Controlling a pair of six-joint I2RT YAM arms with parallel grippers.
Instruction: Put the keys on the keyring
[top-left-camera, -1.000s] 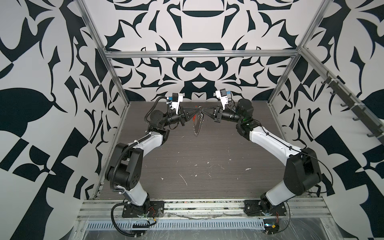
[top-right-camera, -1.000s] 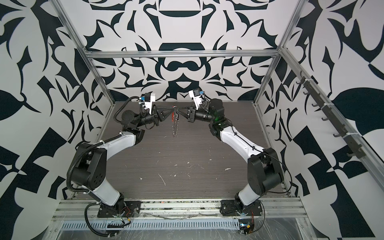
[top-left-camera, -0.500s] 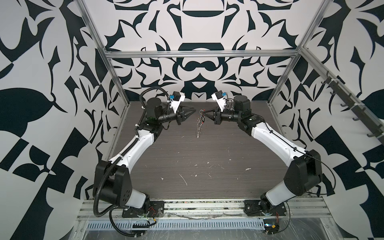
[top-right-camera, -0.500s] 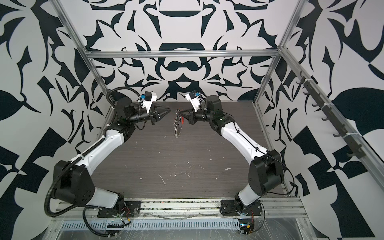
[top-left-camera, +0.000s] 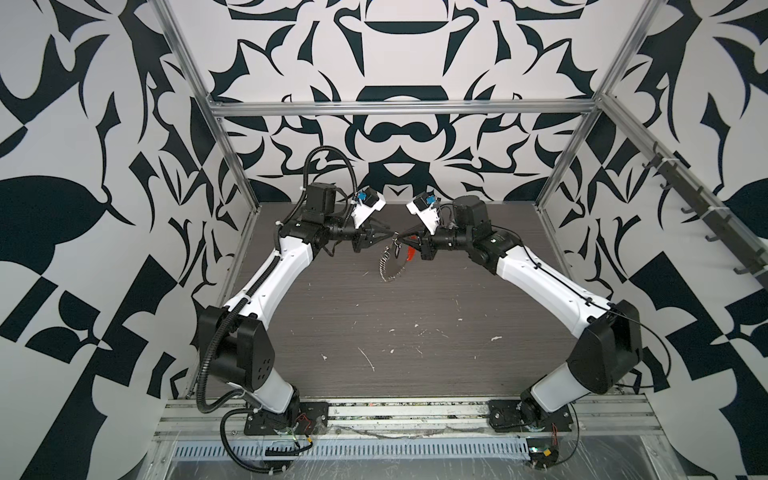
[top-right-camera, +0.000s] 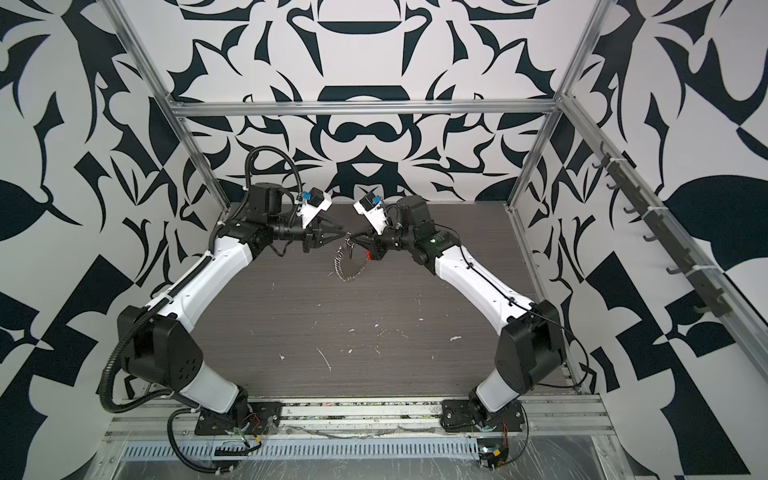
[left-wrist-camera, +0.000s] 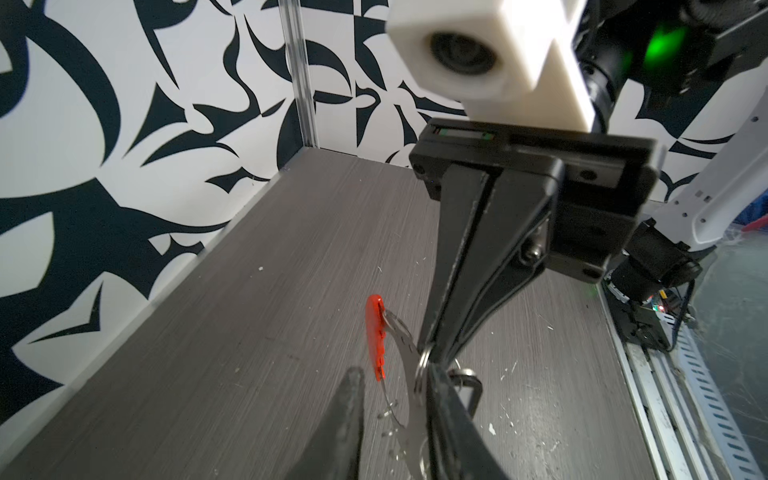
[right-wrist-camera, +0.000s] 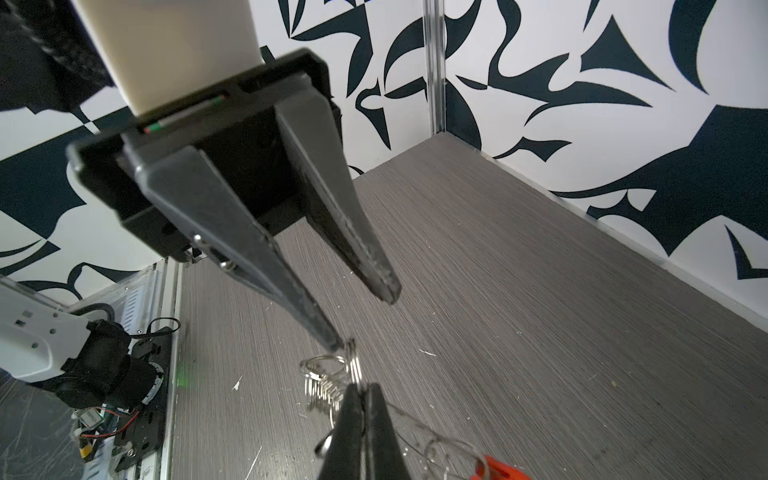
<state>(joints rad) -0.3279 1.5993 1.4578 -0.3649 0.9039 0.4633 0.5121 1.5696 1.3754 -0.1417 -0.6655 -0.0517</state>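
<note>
The keyring (top-left-camera: 390, 266) (top-right-camera: 345, 268), a silvery link loop with a red section (left-wrist-camera: 376, 336), hangs above the table from its split ring (right-wrist-camera: 355, 363) (left-wrist-camera: 423, 365). My right gripper (right-wrist-camera: 361, 387) (top-left-camera: 400, 240) is shut on that split ring. My left gripper (left-wrist-camera: 395, 370) (top-right-camera: 343, 237) faces it, open; one fingertip (right-wrist-camera: 337, 343) touches the split ring. In the left wrist view the loop's band passes between the open fingers. The small black key (left-wrist-camera: 468, 384) dangles beside the split ring, partly hidden by a finger; I cannot tell if it is threaded on.
The dark wood-grain table (top-left-camera: 395, 332) carries small white scuffs and crumbs. Patterned walls and aluminium posts (top-left-camera: 232, 166) close in the back and sides. A metal rail (top-left-camera: 395, 415) runs along the front edge under both arm bases.
My left gripper has gone from shut to open and its arm has changed pose, its tips staying by the split ring. The keyring has swung and now shows as a rounder loop.
</note>
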